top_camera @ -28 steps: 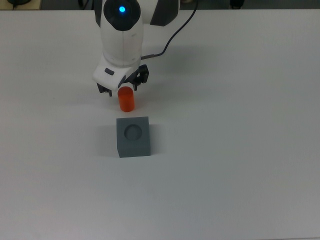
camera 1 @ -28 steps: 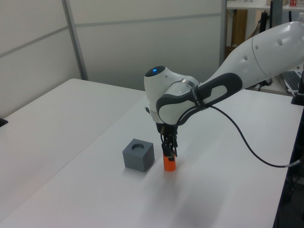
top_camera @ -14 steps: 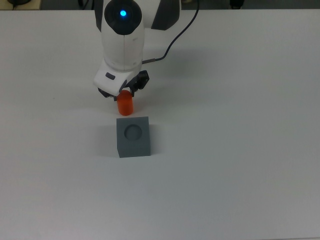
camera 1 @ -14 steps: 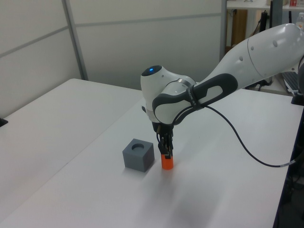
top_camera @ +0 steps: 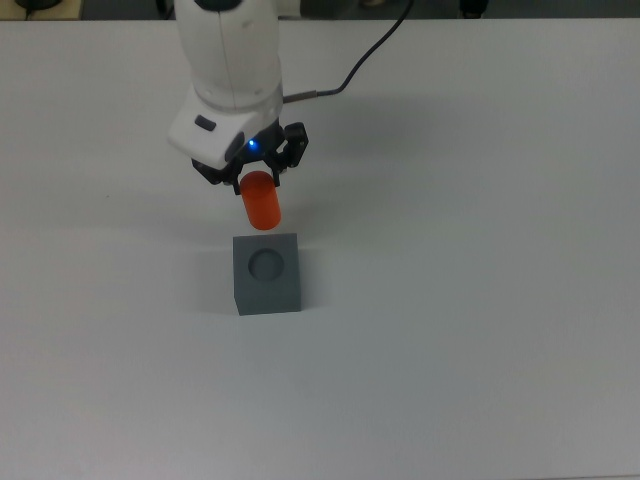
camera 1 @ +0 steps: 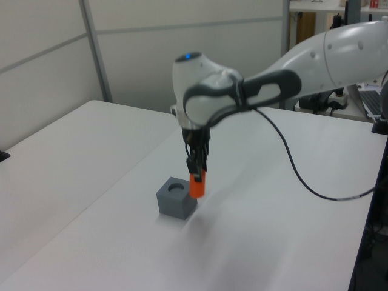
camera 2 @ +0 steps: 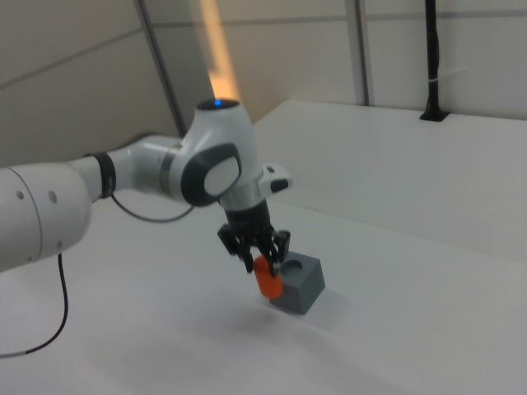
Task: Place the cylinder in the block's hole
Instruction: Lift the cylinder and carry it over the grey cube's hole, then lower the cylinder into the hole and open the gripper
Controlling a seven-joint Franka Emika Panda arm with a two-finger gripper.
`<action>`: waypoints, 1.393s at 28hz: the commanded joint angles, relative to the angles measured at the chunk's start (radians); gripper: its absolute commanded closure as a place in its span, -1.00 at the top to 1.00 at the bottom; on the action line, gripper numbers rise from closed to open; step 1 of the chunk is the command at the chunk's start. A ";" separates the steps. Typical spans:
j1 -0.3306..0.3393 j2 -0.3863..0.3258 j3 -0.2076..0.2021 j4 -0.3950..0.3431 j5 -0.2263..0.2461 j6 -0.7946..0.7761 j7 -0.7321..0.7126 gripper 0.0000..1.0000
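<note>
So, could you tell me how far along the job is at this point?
Done: the gripper has grasped the small orange-red cylinder and holds it off the white table. In hand: carrying it beside the dark grey block. Left: centring it over the empty round hole and lowering it in.

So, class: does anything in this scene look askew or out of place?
Only slightly: the cylinder hangs tilted in the gripper, off the table, beside the block, not yet over its hole. Nothing looks spilled or damaged.
</note>
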 commanded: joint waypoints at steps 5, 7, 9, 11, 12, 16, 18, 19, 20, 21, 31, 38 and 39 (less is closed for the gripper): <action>-0.007 0.033 -0.006 0.116 0.079 -0.031 0.001 -0.99; -0.013 0.050 -0.006 0.144 0.090 -0.023 0.001 -0.99; -0.013 0.065 -0.006 0.155 0.090 -0.007 0.000 -0.99; -0.013 0.076 -0.006 0.158 0.090 0.018 -0.002 -0.98; -0.013 0.088 -0.005 0.158 0.088 0.053 0.000 -0.98; -0.013 0.110 -0.003 0.155 0.087 0.105 0.001 -0.98; -0.012 0.124 -0.003 0.153 0.084 0.113 0.000 -0.98; -0.012 0.125 -0.003 0.153 0.082 0.113 0.000 -0.98; -0.012 0.127 -0.003 0.152 0.082 0.113 0.000 -0.98; -0.012 0.127 -0.003 0.150 0.081 0.113 -0.002 -0.98; -0.012 0.127 -0.002 0.135 0.076 0.113 -0.009 -0.97; -0.012 0.127 -0.003 0.124 0.059 0.112 -0.011 -0.97; -0.012 0.127 -0.003 0.116 0.058 0.112 -0.011 -0.97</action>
